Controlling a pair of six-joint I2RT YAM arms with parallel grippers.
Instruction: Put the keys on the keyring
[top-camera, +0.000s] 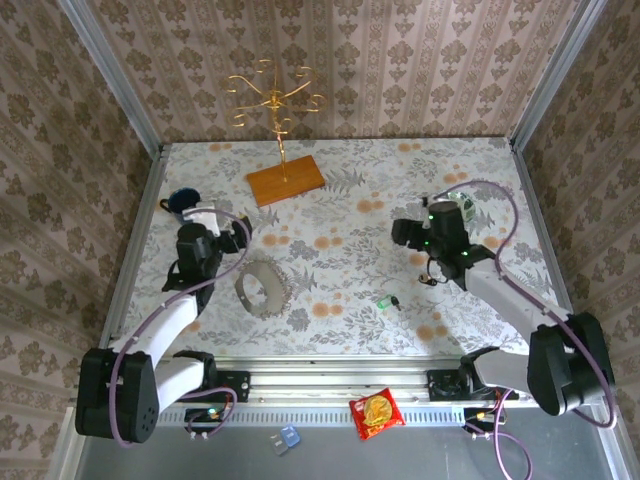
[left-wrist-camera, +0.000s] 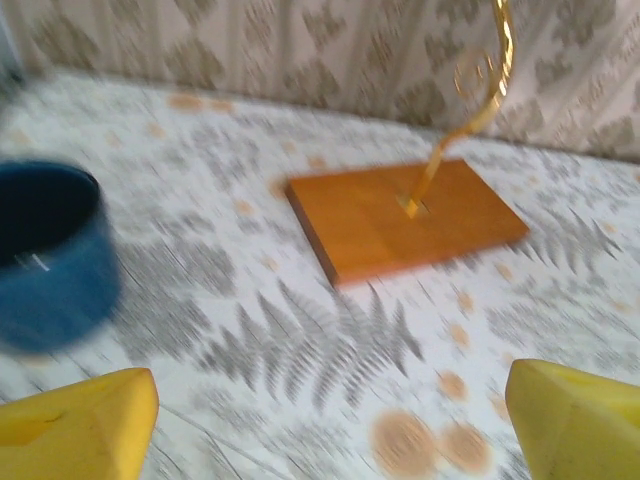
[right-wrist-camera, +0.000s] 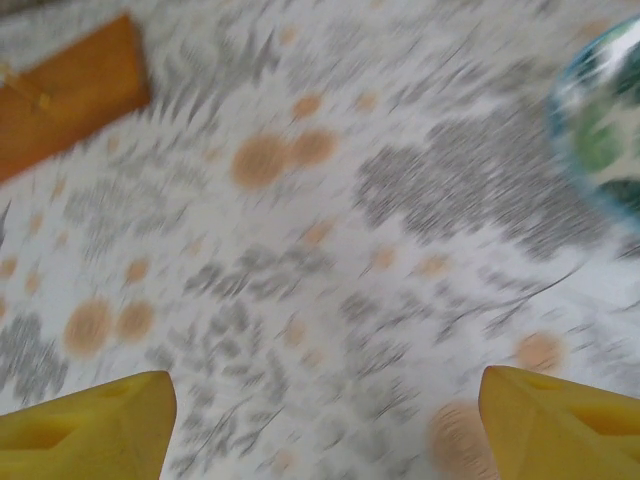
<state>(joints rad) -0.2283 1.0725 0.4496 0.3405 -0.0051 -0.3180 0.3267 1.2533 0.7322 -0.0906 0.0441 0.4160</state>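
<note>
The keyring (top-camera: 260, 289), a broad, flat grey-brown band curved like a collar, lies on the patterned tablecloth in front of the left arm. A tiny green-headed key (top-camera: 383, 300) and a small dark key (top-camera: 397, 303) lie side by side near the front middle. My left gripper (top-camera: 238, 233) (left-wrist-camera: 330, 430) hovers open behind the keyring, with bare cloth between its yellow fingers (left-wrist-camera: 75, 425). My right gripper (top-camera: 402, 233) (right-wrist-camera: 325, 420) is open too, above bare cloth behind and to the right of the keys. Both wrist views are motion-blurred.
A blue mug (top-camera: 181, 205) (left-wrist-camera: 45, 255) stands left of the left gripper. The gold hook stand (top-camera: 274, 98) rises from its wooden base (top-camera: 286, 180) (left-wrist-camera: 405, 215) at the back. A green-patterned cup (top-camera: 456, 211) (right-wrist-camera: 605, 130) sits behind the right wrist. A red packet (top-camera: 376, 410) lies below the table's front rail.
</note>
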